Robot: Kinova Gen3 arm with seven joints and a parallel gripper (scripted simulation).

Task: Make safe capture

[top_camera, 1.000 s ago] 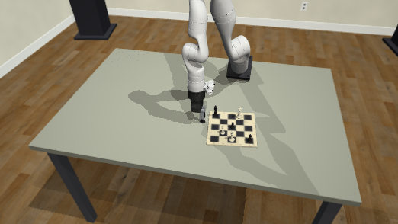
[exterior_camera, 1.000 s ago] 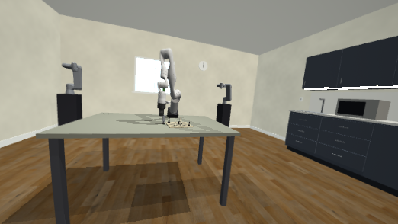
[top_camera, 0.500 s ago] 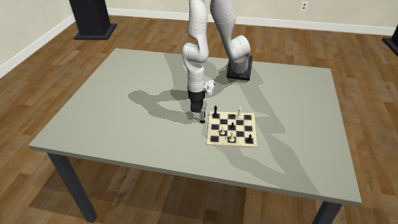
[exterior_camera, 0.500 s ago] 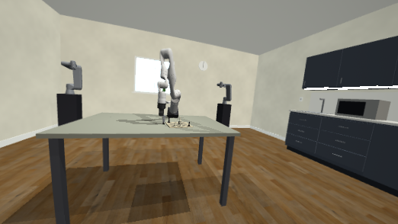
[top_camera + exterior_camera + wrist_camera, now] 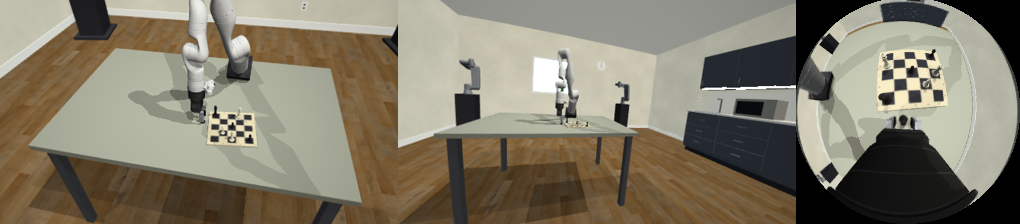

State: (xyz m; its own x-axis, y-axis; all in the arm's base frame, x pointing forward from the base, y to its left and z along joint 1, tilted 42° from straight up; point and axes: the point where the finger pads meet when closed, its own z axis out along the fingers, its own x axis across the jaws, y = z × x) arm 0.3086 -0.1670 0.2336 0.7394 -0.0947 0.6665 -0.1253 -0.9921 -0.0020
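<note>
Chessboard (image 5: 212, 142) lies on a grey table (image 5: 114, 126), right of centre, with three dark and three white pieces standing on its squares. Just off the board's left edge, near its far corner, the gripper (image 5: 200, 117) points straight down at the tabletop, its fingers spread most of the way apart and gripping nothing. Between them a small dark piece (image 5: 903, 120), apparently the captured one, stands on the table; the wrist view shows its rounded top from above, loosely flanked by the pale fingertips. Releasing well here seems to mean a straight vertical lift, with no sideways drift, until the fingertips pass above the piece's head, so neither pad brushes and topples it. Whether it stands fully upright is hard to judge at this size. The white capturing piece then presumably needs moving onto the vacated square.
</note>
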